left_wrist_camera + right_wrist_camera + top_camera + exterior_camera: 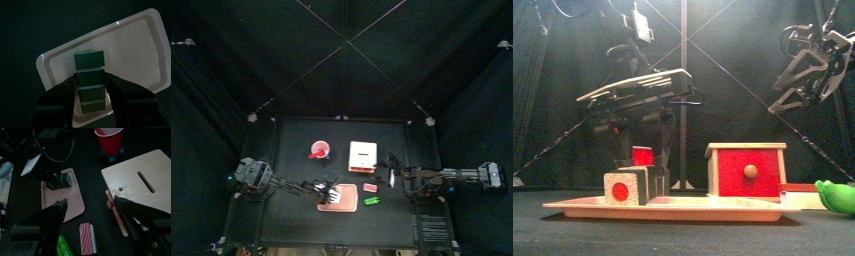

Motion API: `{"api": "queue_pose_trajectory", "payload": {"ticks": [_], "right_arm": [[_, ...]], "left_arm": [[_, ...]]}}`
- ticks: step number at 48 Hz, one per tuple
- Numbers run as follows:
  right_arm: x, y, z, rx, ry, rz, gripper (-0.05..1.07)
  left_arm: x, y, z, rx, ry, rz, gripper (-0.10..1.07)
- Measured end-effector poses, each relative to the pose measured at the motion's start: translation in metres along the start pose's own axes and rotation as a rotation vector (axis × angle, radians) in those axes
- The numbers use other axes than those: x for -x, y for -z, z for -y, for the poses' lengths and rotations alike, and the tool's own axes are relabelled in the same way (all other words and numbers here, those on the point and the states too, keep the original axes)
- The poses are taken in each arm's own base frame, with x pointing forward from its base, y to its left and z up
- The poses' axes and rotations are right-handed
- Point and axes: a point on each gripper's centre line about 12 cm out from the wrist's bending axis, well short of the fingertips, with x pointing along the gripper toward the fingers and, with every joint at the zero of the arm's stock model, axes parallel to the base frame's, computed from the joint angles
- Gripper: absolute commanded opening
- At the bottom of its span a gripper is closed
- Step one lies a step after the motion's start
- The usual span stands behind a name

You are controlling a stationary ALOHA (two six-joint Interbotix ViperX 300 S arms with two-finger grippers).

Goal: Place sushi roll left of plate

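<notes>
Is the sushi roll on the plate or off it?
On it: the sushi roll lies on the plate, between the left pincer's jaws; contact cannot be told.

From my left wrist cam the plate [127, 55] runs off the frame edge, and the sushi roll [89, 82] hides its middle. Front view cuts off the green thing [838, 196], so no idea what it is.

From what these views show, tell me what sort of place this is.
Most likely a robot test pen for tabletop handling, not a kitchen. Black curtains wall in a small black table, and two arms reach over it from either side. The things on it, a pink plate and a red cup, look like practice props.
</notes>
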Motion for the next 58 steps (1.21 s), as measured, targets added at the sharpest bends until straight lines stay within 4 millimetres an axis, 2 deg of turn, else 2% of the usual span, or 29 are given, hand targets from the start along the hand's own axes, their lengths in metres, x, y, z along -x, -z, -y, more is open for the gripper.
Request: {"api": "queue_pose_trajectory", "payload": {"ticks": [5, 13, 18, 30, 47, 58], "right_arm": [[0.000, 0.000, 0.000, 0.000, 0.000, 0.000, 1.02], [0.000, 0.000, 0.000, 0.000, -0.001, 0.001, 1.02], [0.000, -0.001, 0.000, 0.000, 0.000, 0.001, 1.02], [0.000, -0.001, 0.000, 0.000, 0.000, 0.001, 1.02], [0.000, -0.001, 0.000, -0.003, 0.000, 0.001, 1.02], [0.000, -0.001, 0.000, -0.004, 0.000, 0.003, 1.02]], "left_arm": [[0.006, -0.002, 0.000, 0.000, 0.006, 0.005, 0.49], [0.031, -0.005, -0.006, -0.009, 0.014, 0.031, 0.49], [0.049, -0.003, -0.019, -0.022, -0.020, 0.048, 0.49], [0.068, 0.013, -0.054, -0.014, -0.104, 0.018, 0.49], [0.063, 0.040, -0.102, 0.077, -0.185, -0.037, 0.49], [0.061, 0.050, -0.109, 0.092, -0.165, -0.049, 0.49]]}}
